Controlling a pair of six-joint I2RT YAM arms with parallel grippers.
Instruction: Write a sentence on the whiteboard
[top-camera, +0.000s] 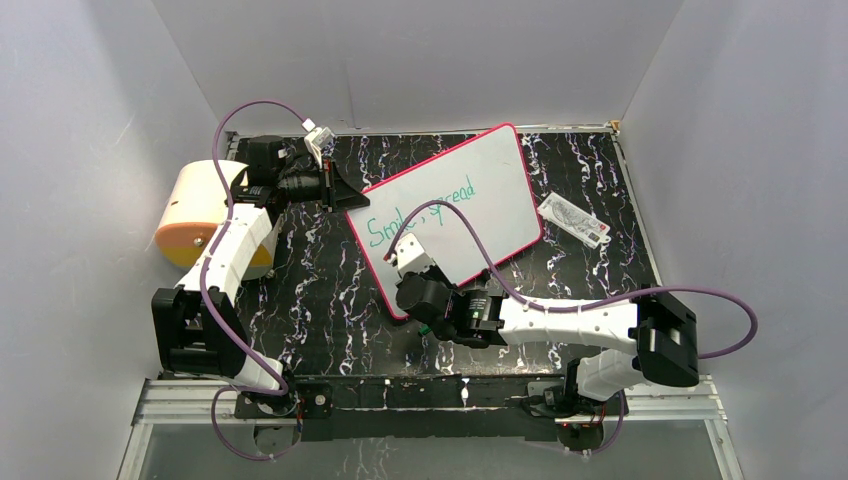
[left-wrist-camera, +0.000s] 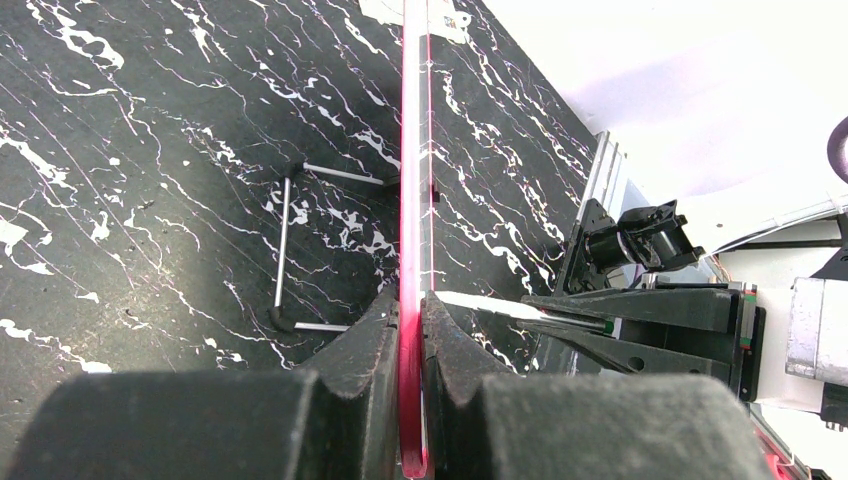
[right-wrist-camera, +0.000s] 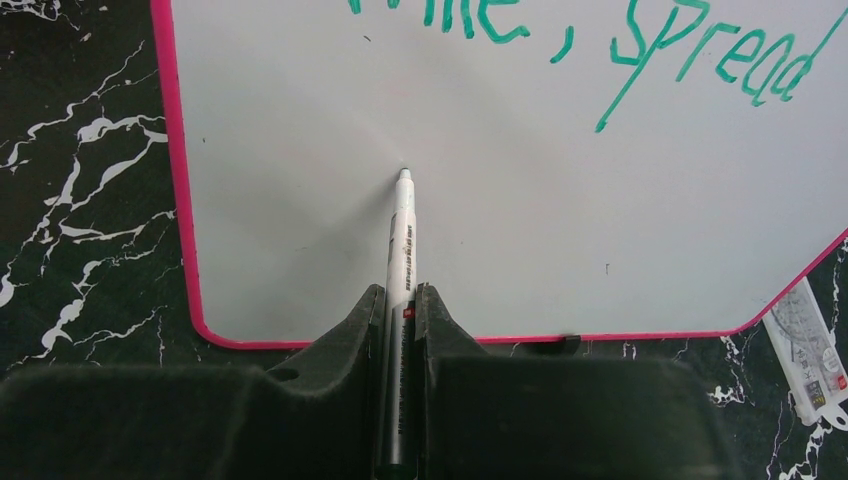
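The right gripper (right-wrist-camera: 400, 300) had its fingers clamped on a white marker (right-wrist-camera: 404, 235). The tip was at or just off the whiteboard (right-wrist-camera: 300, 200), below the teal "Smile," of the sentence (right-wrist-camera: 690, 60). Only "Smile, spread" showed, so a second line looked about to begin. The left gripper (left-wrist-camera: 410, 312) had its fingers pressed together on the board's pink rim at the far-left corner, apparently to steady it against the pen's push. The board sat askew in the middle of the dark marbled table (top-camera: 330, 300), running from near left to far right. Bare white ran rightward from the tip, ample for more words, while the near rim lay close beneath the fingers. A small white packet (top-camera: 574, 221) lay apart, off the board's right edge.
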